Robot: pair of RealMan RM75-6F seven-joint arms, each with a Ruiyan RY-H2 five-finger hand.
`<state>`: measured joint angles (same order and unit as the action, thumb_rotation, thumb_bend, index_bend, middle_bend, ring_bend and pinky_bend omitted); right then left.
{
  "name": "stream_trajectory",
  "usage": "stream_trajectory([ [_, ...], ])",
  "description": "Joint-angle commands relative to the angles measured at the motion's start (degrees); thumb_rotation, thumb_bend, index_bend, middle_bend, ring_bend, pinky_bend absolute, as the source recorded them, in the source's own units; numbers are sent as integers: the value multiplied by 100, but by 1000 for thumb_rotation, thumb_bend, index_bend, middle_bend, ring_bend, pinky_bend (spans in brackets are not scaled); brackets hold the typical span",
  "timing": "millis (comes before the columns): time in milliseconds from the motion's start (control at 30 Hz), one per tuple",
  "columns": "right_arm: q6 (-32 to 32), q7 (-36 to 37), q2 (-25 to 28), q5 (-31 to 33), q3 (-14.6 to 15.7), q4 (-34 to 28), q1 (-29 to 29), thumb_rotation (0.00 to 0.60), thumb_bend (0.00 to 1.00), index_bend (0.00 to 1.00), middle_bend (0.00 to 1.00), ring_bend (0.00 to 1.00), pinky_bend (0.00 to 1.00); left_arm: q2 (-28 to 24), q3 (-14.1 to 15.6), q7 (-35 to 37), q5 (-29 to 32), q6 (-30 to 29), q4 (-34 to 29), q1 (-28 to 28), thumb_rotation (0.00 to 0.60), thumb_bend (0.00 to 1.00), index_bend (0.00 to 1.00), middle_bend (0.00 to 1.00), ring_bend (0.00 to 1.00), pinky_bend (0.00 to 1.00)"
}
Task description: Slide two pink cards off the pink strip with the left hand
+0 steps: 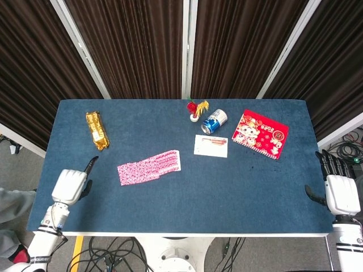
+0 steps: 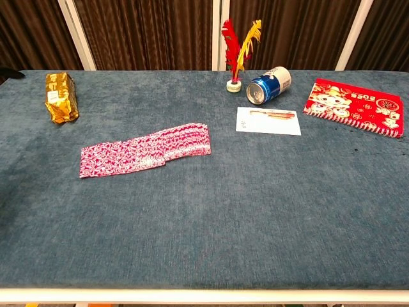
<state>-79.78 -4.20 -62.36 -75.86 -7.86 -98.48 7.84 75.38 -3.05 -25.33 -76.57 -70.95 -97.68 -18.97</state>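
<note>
The pink strip of overlapping cards (image 1: 149, 167) lies left of the table's middle, slanting up to the right; the chest view shows the strip (image 2: 146, 150) fanned out flat. My left hand (image 1: 70, 186) hovers over the table's front left corner, well left of the strip and not touching it. One finger (image 1: 91, 164) points toward the gold packet, the others are curled in, and it holds nothing. A dark tip (image 2: 11, 74) at the chest view's left edge looks like that finger. My right hand (image 1: 342, 193) rests off the table's right edge, fingers straight, empty.
A gold packet (image 1: 97, 130) lies at the back left. Behind the strip to the right are a white card (image 1: 211, 145), a blue can on its side (image 1: 214, 120), a red and yellow feather shuttlecock (image 1: 195, 109) and a red spiral-bound calendar.
</note>
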Motion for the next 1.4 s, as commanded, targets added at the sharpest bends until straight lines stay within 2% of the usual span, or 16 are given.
stream_trajectory([
  [33,-1,-32,7,18,-18,-25,13,600,207,0,0,0,0,59,64,-55,-24,152,60,-89,600,550,54,871,889,881],
  [467,-1,-112,21,59,-39,-87,34,600,207,0,0,0,0,524,347,-343,-3,1005,303,-506,600,566,55,865,888,880],
  [667,5,-96,34,72,-52,-82,42,600,207,0,0,0,0,733,319,-461,215,1254,491,-659,600,565,55,865,888,880],
  [1067,69,16,2,153,-52,61,43,600,207,0,0,0,0,907,244,-933,1211,1971,694,-1105,600,566,55,865,888,880],
  [1400,132,121,-27,209,-54,204,47,600,207,0,0,0,0,1000,316,-1001,1688,2126,992,-1282,600,569,56,865,888,875],
])
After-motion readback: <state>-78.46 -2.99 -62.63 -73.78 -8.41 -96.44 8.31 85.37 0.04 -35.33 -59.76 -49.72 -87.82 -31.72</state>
